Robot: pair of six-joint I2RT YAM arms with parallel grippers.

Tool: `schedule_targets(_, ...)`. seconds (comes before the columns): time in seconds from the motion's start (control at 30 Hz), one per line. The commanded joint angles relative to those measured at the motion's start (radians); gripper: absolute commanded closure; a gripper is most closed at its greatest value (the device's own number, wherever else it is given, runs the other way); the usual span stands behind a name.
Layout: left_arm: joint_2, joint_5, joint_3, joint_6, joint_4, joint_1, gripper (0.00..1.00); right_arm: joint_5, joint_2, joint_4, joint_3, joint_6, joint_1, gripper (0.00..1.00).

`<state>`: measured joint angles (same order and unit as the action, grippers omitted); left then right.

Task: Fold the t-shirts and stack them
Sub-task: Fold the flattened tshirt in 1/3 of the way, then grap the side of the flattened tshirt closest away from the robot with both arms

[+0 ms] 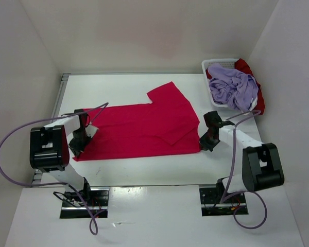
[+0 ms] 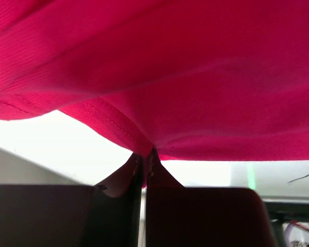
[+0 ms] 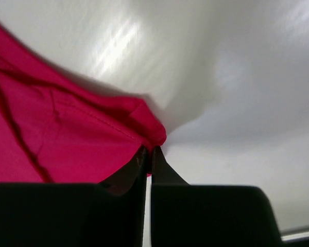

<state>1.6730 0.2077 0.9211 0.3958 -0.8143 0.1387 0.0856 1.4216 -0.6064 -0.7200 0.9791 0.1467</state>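
A magenta-pink t-shirt (image 1: 141,126) lies spread on the white table, one sleeve pointing to the back. My left gripper (image 1: 78,148) is shut on its near left corner; in the left wrist view the hem (image 2: 118,126) is pinched between the fingertips (image 2: 146,156). My right gripper (image 1: 205,145) is shut on the near right corner, where the cloth (image 3: 67,139) bunches at the fingertips (image 3: 148,152). A lavender t-shirt (image 1: 230,87) and a dark red one (image 1: 256,95) are heaped in the basket.
The white lattice basket (image 1: 212,66) stands at the back right corner. White walls close in the table on the left, back and right. The arm bases (image 1: 85,198) sit at the near edge, with purple cables looping beside them.
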Motion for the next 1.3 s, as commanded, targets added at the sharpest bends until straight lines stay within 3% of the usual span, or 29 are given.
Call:
schedule_targets(0.0, -0.058, 0.113, -0.042, 0.06, -0.087, 0.007, 1.0, 0.003, -0.102, -0.168, -0.002, 0.085, 0.089, 1.0)
schedule_targets(0.2, -0.147, 0.199, -0.042, 0.1, -0.201, 0.007, 1.0, 0.023, -0.3, -0.425, -0.07, 0.315, 0.324, 1.0)
schedule_targets(0.3, -0.17, 0.208, -0.073, 0.11, -0.224, 0.007, 1.0, 0.013, -0.342, -0.518, -0.067, 0.339, 0.347, 0.98)
schedule_targets(0.33, -0.17, 0.208, -0.083, 0.11, -0.224, 0.007, 0.97, -0.001, -0.357, -0.518, -0.067, 0.352, 0.356, 0.92)
schedule_targets(0.37, -0.179, 0.208, -0.105, 0.11, -0.224, 0.007, 0.85, -0.001, -0.38, -0.536, -0.067, 0.377, 0.381, 0.67)
schedule_targets(0.47, -0.179, 0.222, -0.096, 0.11, -0.267, 0.044, 0.6, -0.024, -0.392, -0.572, -0.09, 0.421, 0.405, 0.21)
schedule_targets(0.5, -0.179, 0.222, -0.096, 0.11, -0.284, 0.055, 0.48, -0.024, -0.403, -0.604, -0.105, 0.421, 0.406, 0.19)
schedule_targets(0.57, -0.216, 0.274, -0.065, 0.133, -0.337, 0.093, 0.41, 0.009, -0.403, -0.647, -0.247, 0.435, 0.406, 0.16)
schedule_targets(0.63, -0.246, 0.335, 0.023, 0.178, -0.359, 0.142, 0.35, 0.116, -0.359, -0.629, -0.367, 0.295, 0.406, 0.14)
schedule_targets(0.77, -0.158, 0.294, 0.292, 0.177, -0.301, 0.168, 0.29, 0.212, -0.022, -0.489, -0.721, -0.001, 0.406, 0.14)
schedule_targets(0.83, -0.002, 0.181, 0.489, 0.123, -0.269, 0.156, 0.29, 0.223, 0.201, -0.419, -0.986, -0.237, 0.39, 0.13)
schedule_targets(0.87, -0.001, 0.18, 0.49, 0.108, -0.257, 0.156, 0.29, 0.223, 0.271, -0.4, -0.987, -0.238, 0.39, 0.13)
schedule_targets(0.97, 0.137, 0.056, 0.585, 0.066, -0.212, 0.145, 0.3, 0.213, 0.519, -0.333, -1.232, -0.402, 0.346, 0.13)
schedule_targets(1.13, 0.254, -0.028, 0.656, -0.035, -0.074, 0.145, 0.31, 0.203, 0.886, -0.384, -1.721, -0.555, 0.266, 0.13)
schedule_targets(1.17, 0.263, -0.04, 0.67, -0.047, -0.056, 0.145, 0.31, 0.203, 1.015, -0.412, -1.806, -0.569, 0.266, 0.13)
schedule_targets(1.27, 0.304, -0.103, 0.714, -0.11, -0.014, 0.166, 0.31, 0.164, 1.169, -0.395, -1.964, -0.569, 0.211, 0.13)
